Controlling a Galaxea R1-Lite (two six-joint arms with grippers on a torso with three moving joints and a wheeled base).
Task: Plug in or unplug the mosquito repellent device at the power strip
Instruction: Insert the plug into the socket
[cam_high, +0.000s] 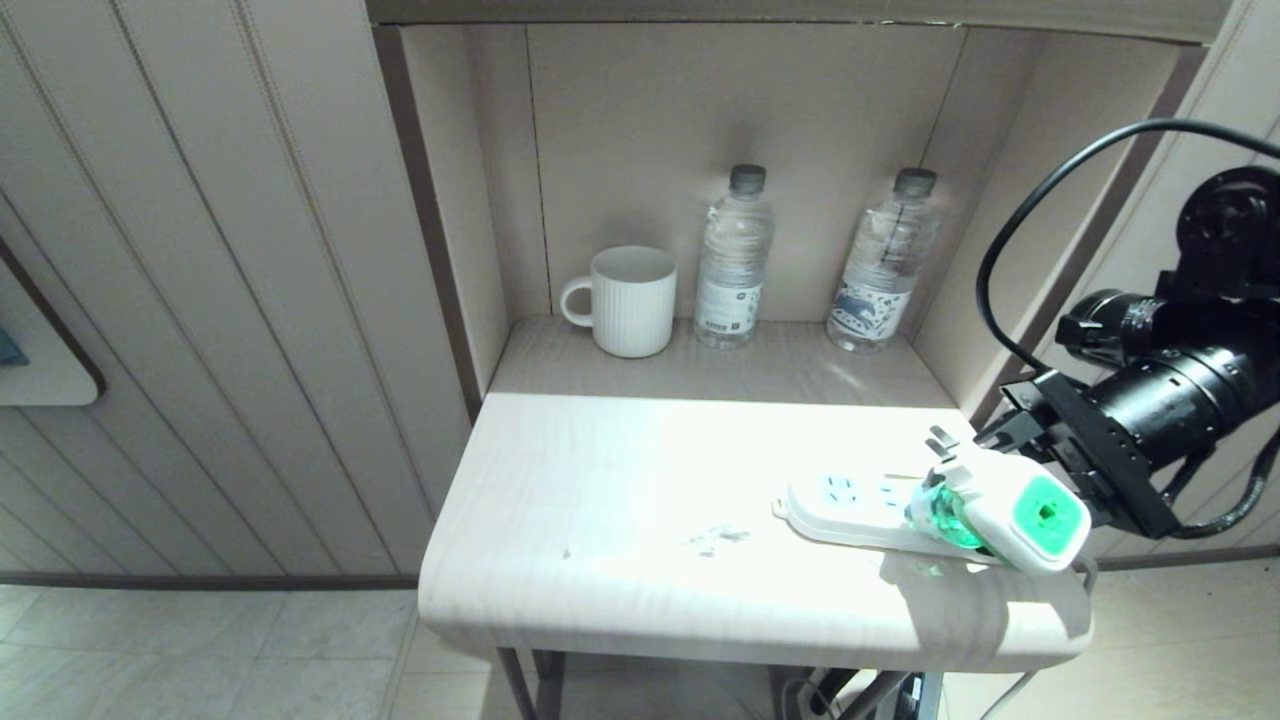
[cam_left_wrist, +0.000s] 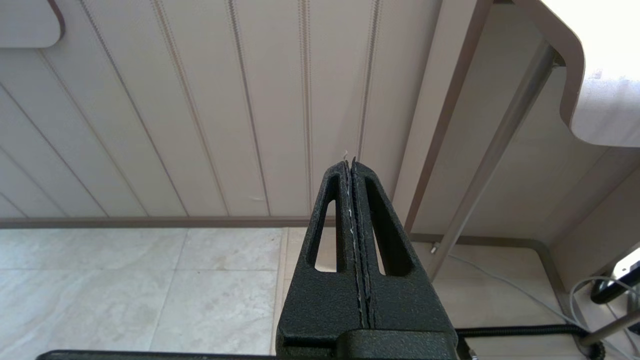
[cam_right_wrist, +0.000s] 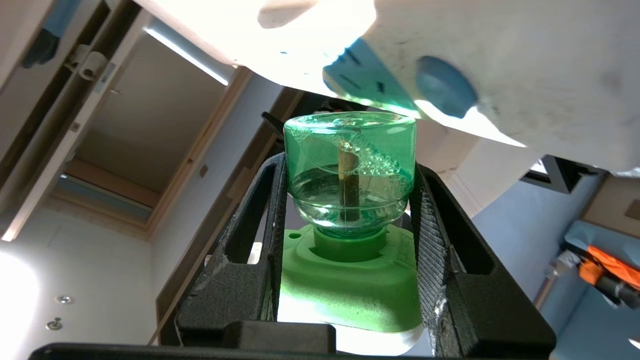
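Note:
My right gripper (cam_high: 1000, 480) reaches in from the right, shut on the mosquito repellent device (cam_high: 1040, 515). The device has a white head with a green centre and a translucent green bottle (cam_high: 940, 520). It hangs tilted just over the right end of the white power strip (cam_high: 850, 505), its metal prongs (cam_high: 940, 440) bare and pointing up and back. In the right wrist view the fingers (cam_right_wrist: 425, 210) flank the bottle (cam_right_wrist: 350, 150), with the strip's pale-blue socket face (cam_right_wrist: 360, 75) close beyond. My left gripper (cam_left_wrist: 350, 162) is shut and empty, parked low beside the table.
A white ribbed mug (cam_high: 630, 300) and two clear water bottles (cam_high: 733, 260) (cam_high: 885, 265) stand at the back of the alcove. The table (cam_high: 600, 500) has a rounded front edge. Alcove walls close in on both sides. Cables hang under the table (cam_high: 830, 695).

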